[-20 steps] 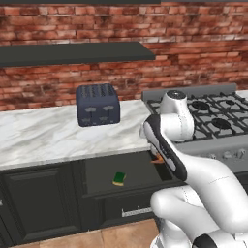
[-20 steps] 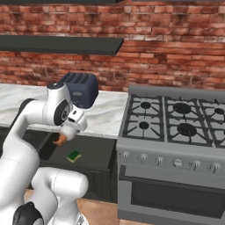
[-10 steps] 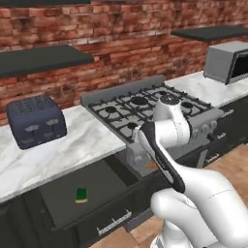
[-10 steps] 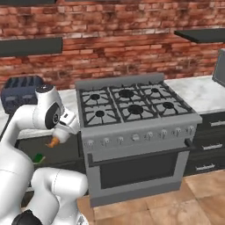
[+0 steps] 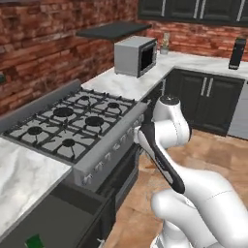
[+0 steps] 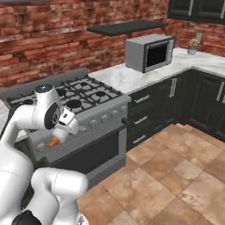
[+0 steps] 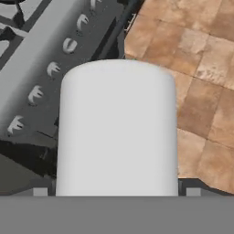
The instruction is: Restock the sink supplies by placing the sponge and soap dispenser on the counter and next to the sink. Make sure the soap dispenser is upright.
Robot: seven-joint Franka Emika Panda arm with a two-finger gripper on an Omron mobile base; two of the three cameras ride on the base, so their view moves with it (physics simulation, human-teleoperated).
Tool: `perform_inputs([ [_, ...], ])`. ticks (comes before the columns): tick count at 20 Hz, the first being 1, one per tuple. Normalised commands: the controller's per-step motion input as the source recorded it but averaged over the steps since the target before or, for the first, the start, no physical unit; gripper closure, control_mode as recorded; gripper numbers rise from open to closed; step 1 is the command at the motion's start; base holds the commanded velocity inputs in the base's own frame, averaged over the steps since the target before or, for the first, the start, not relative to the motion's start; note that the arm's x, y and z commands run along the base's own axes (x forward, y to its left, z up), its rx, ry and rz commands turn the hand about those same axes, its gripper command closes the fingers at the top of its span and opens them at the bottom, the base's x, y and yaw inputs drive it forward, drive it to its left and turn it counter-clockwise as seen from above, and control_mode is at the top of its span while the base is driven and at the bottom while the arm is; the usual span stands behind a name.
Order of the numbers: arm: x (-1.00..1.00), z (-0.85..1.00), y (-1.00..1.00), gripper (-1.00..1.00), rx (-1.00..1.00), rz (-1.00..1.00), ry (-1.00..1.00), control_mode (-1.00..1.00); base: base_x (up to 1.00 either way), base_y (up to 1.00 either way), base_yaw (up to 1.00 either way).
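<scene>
Closest in, the end effector stands wide. The white body of the soap dispenser spans the whole gap between the fingertips, so we read it as held. In the right base view its orange nozzle pokes out beside the hand.

Just beyond the end effector is the stove. Its front edge, knob row and dark oven handle run close along one side. On the other side is open tiled floor, with free room to move.

The sponge is well apart from the end effector, lying in the open drawer past the stove's near corner and under the marble tabletop.

Farther off, beyond the burners, the tabletop carries the microwave. Dark cabinets line the corner there.
</scene>
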Motion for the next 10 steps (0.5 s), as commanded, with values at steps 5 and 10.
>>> perform_inputs([
  [5, 0.00, 0.00, 0.00, 1.00, 0.00, 0.00, 0.00, 1.00, 0.00, 0.00, -0.75],
  [10, 0.00, 0.00, 0.00, 1.00, 0.00, 0.00, 0.00, 1.00, 0.07, -0.01, -0.66],
])
